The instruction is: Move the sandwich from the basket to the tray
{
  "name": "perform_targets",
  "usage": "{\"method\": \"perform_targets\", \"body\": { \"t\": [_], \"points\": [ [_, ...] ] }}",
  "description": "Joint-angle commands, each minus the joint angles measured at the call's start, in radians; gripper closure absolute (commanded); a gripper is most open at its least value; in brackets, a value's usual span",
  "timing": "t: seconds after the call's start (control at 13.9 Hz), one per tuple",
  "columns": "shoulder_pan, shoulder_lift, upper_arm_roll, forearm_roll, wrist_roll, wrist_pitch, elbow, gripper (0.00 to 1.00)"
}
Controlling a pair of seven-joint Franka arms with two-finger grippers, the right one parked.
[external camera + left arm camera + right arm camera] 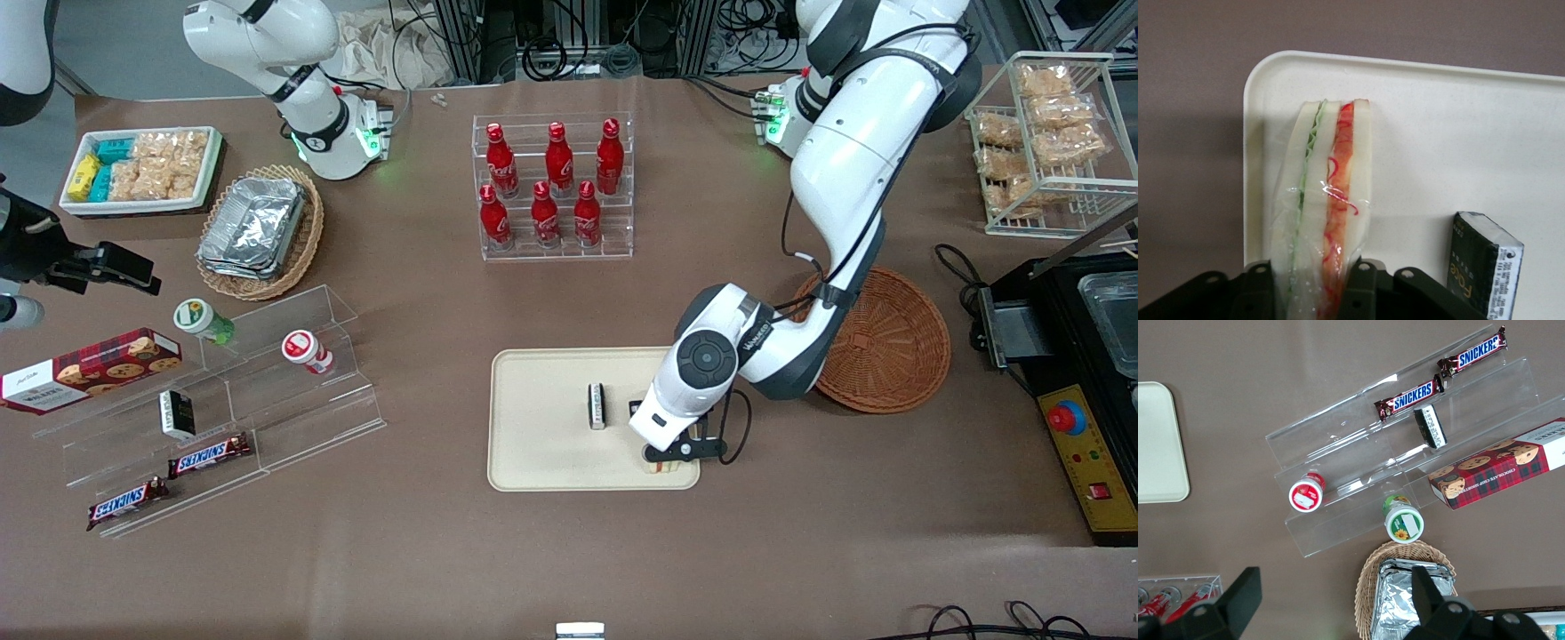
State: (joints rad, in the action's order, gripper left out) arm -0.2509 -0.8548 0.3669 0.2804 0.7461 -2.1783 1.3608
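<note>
The sandwich (1328, 200), a clear-wrapped wedge of pale bread with green and orange-red filling, stands on edge between my fingers. My gripper (1313, 283) is shut on it, one finger on each bread face. In the front view my gripper (669, 455) is low over the corner of the cream tray (542, 462) that is nearest the front camera, toward the working arm's end. Only a sliver of the sandwich (660, 468) shows under the hand there. I cannot tell whether it touches the tray (1438, 133). The reddish-brown wicker basket (889, 342) lies beside the tray and holds nothing.
A small black box (597, 405) stands on the tray next to my gripper, also seen as the black box (1483, 263). A rack of red bottles (553, 188) stands farther from the front camera. An acrylic shelf with snacks (222, 400) lies toward the parked arm's end.
</note>
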Motion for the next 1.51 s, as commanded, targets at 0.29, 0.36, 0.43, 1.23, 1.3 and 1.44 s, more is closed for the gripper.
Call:
{"method": "perform_targets", "body": {
  "t": [0.29,0.36,0.43,1.23,1.3,1.44],
  "points": [
    [-0.002,0.091,-0.008,0.016,0.035,0.070,-0.017,0.01],
    [0.002,0.124,-0.011,0.017,0.033,0.087,-0.017,0.01],
    [0.018,0.161,-0.019,0.020,0.033,0.125,-0.017,0.01],
    [0.340,0.583,-0.052,-0.178,-0.425,0.546,0.067,0.01],
    [0.376,0.608,-0.052,-0.178,-0.474,0.548,0.087,0.02],
    [0.430,0.664,-0.055,-0.199,-0.578,0.558,0.124,0.02]
  ]
}}
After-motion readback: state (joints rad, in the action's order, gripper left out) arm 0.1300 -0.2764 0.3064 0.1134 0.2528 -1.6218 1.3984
